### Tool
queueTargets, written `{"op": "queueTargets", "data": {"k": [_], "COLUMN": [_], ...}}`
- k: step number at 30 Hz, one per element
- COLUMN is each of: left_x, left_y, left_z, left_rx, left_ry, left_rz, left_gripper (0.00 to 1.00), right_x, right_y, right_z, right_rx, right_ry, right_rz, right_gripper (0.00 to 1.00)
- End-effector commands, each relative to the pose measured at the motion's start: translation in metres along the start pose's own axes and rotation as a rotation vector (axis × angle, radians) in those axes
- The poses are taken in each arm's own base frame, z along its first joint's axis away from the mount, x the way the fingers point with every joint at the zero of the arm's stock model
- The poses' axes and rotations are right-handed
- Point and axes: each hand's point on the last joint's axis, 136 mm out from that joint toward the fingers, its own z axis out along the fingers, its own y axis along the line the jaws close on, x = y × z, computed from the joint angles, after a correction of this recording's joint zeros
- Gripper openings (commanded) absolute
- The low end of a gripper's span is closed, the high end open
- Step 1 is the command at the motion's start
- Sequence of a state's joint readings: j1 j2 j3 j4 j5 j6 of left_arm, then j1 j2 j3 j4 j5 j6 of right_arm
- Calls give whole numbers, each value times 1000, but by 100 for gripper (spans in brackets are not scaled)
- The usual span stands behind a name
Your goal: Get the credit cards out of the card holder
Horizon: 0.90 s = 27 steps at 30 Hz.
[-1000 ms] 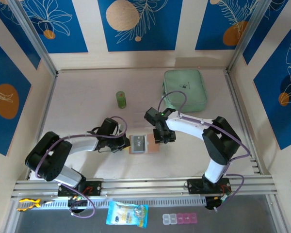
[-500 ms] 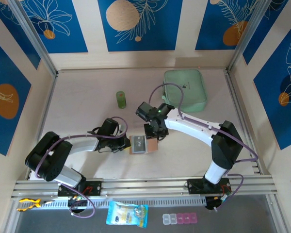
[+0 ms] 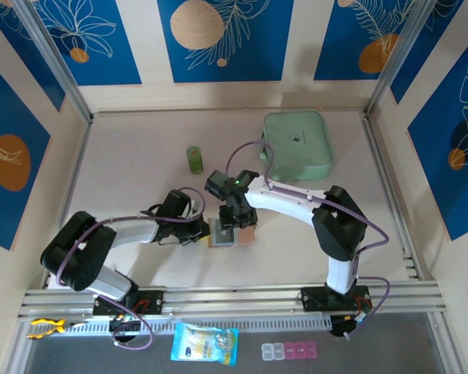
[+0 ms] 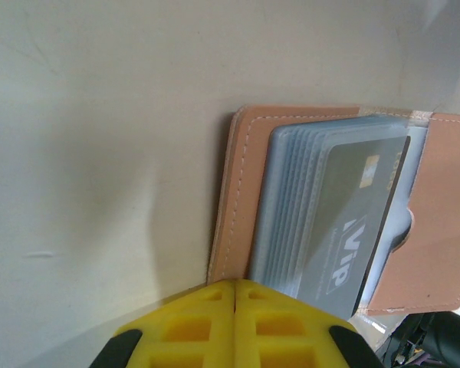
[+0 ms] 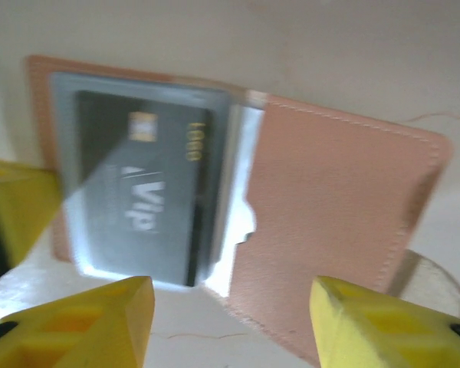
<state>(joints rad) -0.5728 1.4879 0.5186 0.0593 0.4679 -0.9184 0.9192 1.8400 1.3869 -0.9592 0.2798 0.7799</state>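
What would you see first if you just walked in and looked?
The open pinkish card holder in the middle of the table, with a grey VIP card on top. The shut left gripper sits at its edge, and the open right gripper hovers over it.

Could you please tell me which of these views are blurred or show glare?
Right wrist: motion-blurred, with the card holder and the grey card smeared and a white glare patch at the card's lower left. Left wrist: the card is crisp, while the left gripper is slightly soft up close. Top external: sharp and evenly lit across the table.
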Motion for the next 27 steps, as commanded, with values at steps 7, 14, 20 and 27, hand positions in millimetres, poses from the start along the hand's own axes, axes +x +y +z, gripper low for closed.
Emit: {"op": "queueTargets", "data": {"k": [7,14,20,27], "left_x": [14,15,16,17], "left_y": [15,16,17,16], "left_z": [6,6,5,4], "left_rx": [-54,-57,-61,-59], "left_ry": [58,60,59,59], "left_rz": [-32,-34,-35,-36], "left_gripper": [0,0,0,0], "right_x": [8,9,12,24], "right_y": [-41,-47,-49,-53], "right_z": [19,33,46,68], "right_rx": [88,79,57,52], "right_ry": [53,76,95,141], "right_rz": [63,69,72,77], "right_gripper": [71,81,85,84]}}
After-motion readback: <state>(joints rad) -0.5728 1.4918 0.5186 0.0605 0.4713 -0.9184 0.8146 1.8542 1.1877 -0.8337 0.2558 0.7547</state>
